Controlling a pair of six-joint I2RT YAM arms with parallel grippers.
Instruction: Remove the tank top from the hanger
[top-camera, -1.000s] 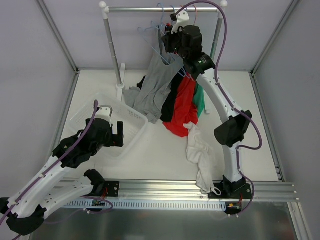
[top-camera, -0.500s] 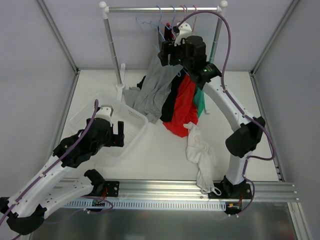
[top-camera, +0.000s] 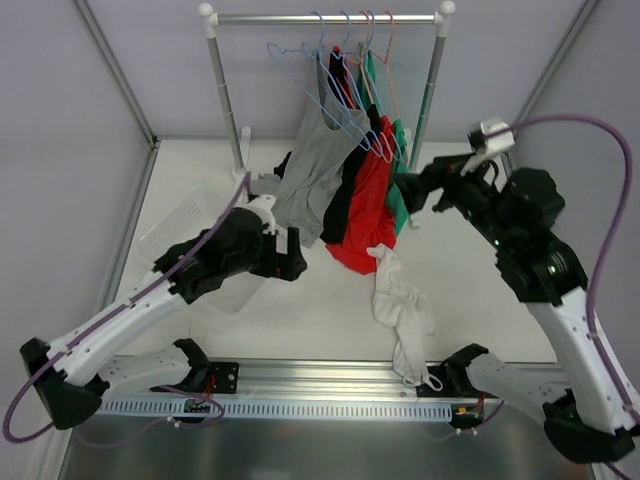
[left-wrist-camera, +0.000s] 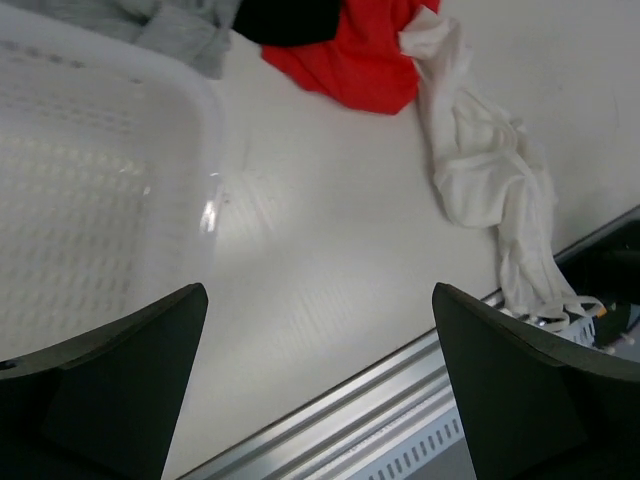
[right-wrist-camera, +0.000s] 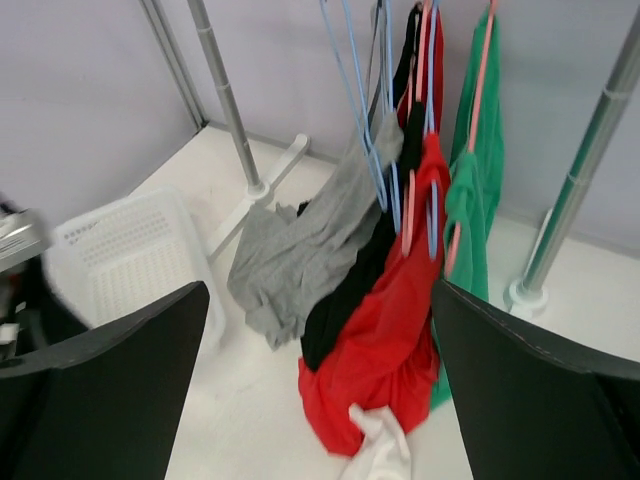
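The white tank top (top-camera: 400, 310) lies crumpled on the table, off any hanger, its top end touching the hem of the red garment (top-camera: 362, 215). It also shows in the left wrist view as the tank top (left-wrist-camera: 490, 175), and its tip (right-wrist-camera: 385, 450) appears in the right wrist view. An empty light blue hanger (top-camera: 287, 52) hangs at the left of the rail. My left gripper (top-camera: 293, 258) is open, well above the table, left of the tank top. My right gripper (top-camera: 407, 190) is open with nothing in it, right of the hanging clothes.
The clothes rack (top-camera: 222, 80) stands at the back with a grey tank top (top-camera: 315, 165), black, red and green (top-camera: 400, 200) garments on hangers. A white basket (top-camera: 170, 225) sits at the left, partly under my left arm. A metal rail (top-camera: 330, 375) runs along the near edge.
My right gripper opened, left the hangers at the rail and swung out to the right. My left arm moved from over the basket toward the table's middle. The tank top stayed put.
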